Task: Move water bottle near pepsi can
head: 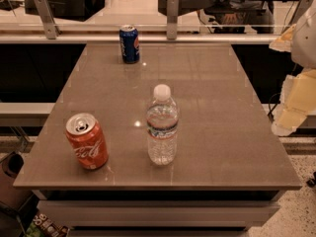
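The water bottle point(162, 126) stands upright near the front middle of the brown table point(212, 93); it is clear and ribbed, with a white cap and a thin label band. The pepsi can point(129, 44), dark blue with a silver top, stands upright at the far edge of the table, left of centre, well apart from the bottle. My gripper point(291, 110) shows as pale yellowish parts at the right edge of the camera view, off the table's right side and away from both things. It holds nothing that I can see.
An orange-red Coca-Cola can point(87, 141) stands at the front left of the table, to the left of the bottle. A glass rail with metal posts point(172, 16) runs behind the far edge. The floor is lower down beyond the table's front and sides.
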`<act>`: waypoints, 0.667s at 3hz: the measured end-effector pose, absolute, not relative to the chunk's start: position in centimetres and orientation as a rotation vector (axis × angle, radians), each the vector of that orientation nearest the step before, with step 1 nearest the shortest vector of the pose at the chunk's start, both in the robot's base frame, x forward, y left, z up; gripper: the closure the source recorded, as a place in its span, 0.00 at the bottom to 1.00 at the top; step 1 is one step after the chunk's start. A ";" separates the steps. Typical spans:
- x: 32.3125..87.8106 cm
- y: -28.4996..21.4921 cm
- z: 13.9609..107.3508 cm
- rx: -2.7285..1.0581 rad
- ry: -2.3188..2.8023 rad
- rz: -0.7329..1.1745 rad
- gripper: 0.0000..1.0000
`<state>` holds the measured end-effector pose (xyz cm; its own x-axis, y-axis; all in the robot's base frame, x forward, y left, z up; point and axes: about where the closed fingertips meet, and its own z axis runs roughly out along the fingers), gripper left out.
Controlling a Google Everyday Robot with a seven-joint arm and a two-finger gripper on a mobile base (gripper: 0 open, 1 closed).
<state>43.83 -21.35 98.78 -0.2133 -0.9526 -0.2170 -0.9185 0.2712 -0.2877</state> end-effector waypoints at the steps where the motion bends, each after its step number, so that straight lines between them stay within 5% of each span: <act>1: 43.8 -21.3 98.8 -1.703 2.200 -0.137 0.00; 2: 43.7 -21.4 98.9 -1.685 2.171 -0.071 0.00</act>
